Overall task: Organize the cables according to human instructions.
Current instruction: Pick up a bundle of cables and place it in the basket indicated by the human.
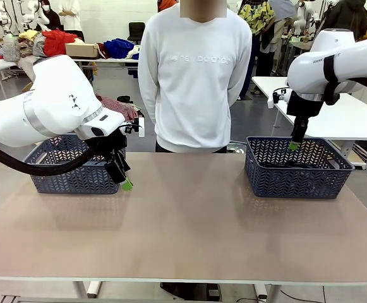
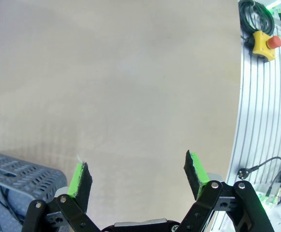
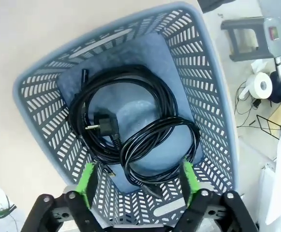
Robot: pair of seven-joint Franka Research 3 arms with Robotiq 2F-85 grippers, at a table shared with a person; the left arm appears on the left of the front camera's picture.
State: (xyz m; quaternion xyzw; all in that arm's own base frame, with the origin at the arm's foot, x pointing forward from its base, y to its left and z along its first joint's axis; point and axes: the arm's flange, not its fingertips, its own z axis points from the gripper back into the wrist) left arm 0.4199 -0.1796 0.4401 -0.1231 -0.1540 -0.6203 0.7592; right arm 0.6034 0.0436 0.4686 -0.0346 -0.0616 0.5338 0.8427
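Observation:
Two black coiled cables lie in the grey-blue right basket [image 3: 213, 101], a wider coil [image 3: 130, 71] with a black plug [image 3: 105, 126] and a smaller coil [image 3: 171, 126] overlapping it. My right gripper [image 3: 137, 182] hangs open just above them, nothing between its green pads [image 3: 87, 182]. From the front, that gripper [image 1: 294, 144] is above the right basket [image 1: 297, 183]. My left gripper [image 1: 124, 178] is open over bare tabletop beside the left basket [image 1: 69, 180]. In the left wrist view the left gripper [image 2: 138, 176] holds nothing, and the basket's corner [image 2: 14, 173] is at the lower left.
A person in a white sweatshirt [image 1: 194, 76] stands at the table's far edge between the baskets, hands behind the back. A yellow emergency-stop button [image 2: 265, 42] and loose leads sit on the metal rail [image 2: 256, 106] beyond the table's edge.

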